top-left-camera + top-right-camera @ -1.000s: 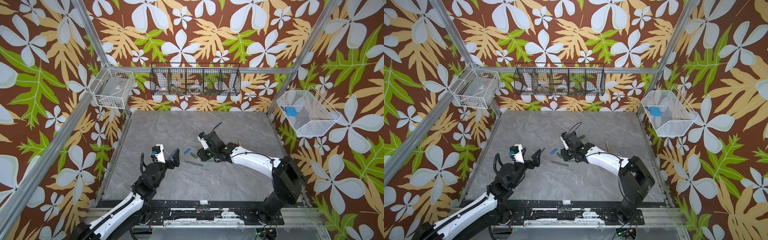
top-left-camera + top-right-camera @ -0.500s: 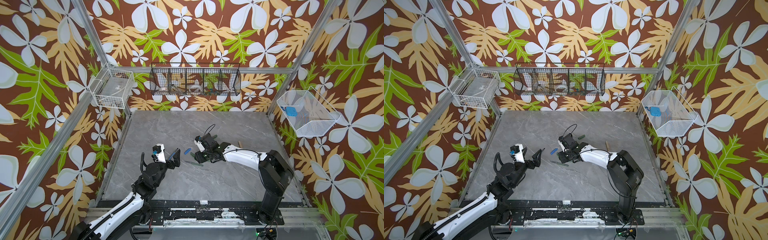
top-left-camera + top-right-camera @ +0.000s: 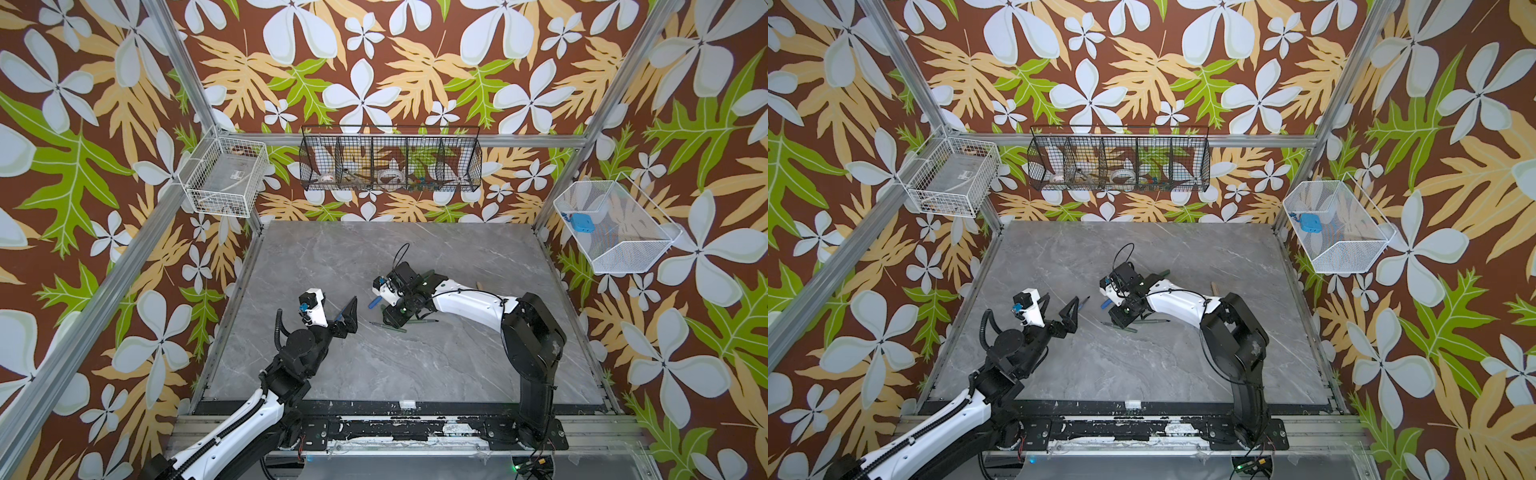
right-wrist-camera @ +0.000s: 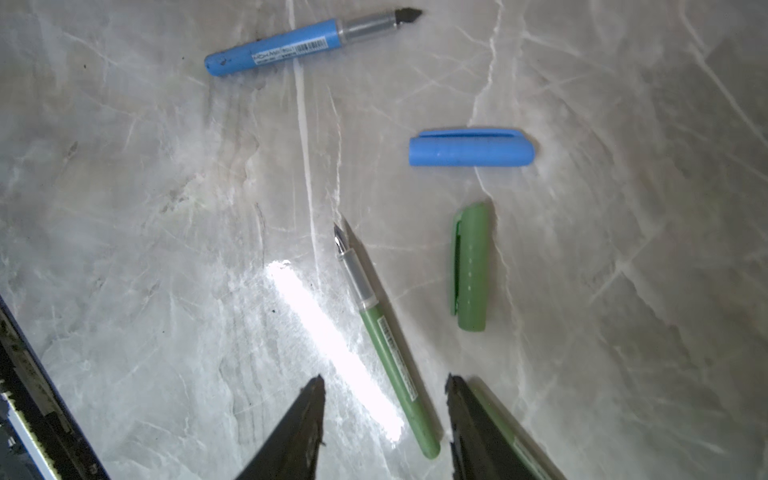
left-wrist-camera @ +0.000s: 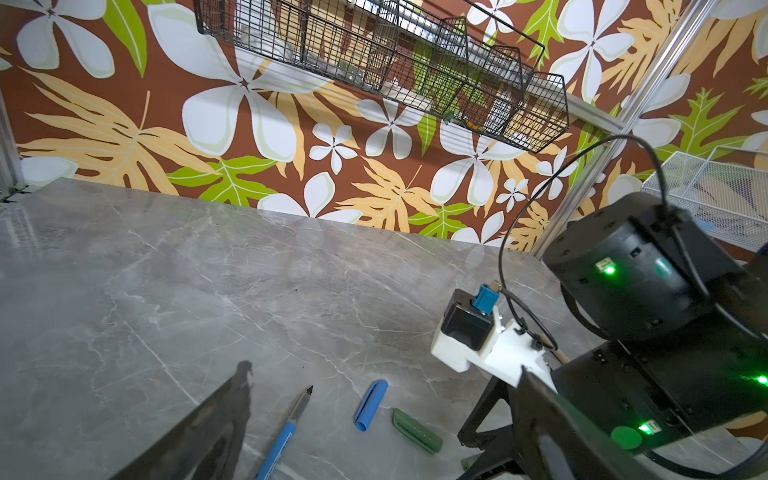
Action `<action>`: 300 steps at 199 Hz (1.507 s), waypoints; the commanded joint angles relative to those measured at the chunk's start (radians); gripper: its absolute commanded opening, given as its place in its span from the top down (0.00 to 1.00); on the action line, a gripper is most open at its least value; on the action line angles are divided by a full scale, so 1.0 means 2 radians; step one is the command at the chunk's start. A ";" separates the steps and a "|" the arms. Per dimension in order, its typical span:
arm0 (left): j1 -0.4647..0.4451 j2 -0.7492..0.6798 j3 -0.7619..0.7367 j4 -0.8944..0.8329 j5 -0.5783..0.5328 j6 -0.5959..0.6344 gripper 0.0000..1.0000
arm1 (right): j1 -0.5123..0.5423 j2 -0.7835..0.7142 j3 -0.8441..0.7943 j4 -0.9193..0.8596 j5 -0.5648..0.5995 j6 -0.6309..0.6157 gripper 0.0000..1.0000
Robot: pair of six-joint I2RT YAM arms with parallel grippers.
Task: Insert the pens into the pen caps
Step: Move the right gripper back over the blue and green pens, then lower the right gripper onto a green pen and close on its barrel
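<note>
The right claw hangs low over the grey marble bench. Its two black fingers are partly spread, one on each side of a thin green stick pen. They are not squeezing it. The pen lies flat, with its pointed tip facing away from the claw. A short green plastic cap lies just beside it, not touching. A second green pen peeks out from behind one finger. Farther off lie a blue stick pen and a short blue cap, apart from each other.

The left claw is spread wide and holds nothing. It hovers near the blue pen.

I think the job has hardly begun. No pen that I can see has a cap on, so every pen needs one. In a top view, a small tan stick shows past the right arm. It is too small to tell if it is a pen or a cap.
</note>
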 commanded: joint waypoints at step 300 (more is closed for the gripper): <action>0.002 -0.076 -0.010 -0.042 -0.101 -0.023 0.00 | 0.050 0.204 0.244 -0.193 0.095 -0.105 0.62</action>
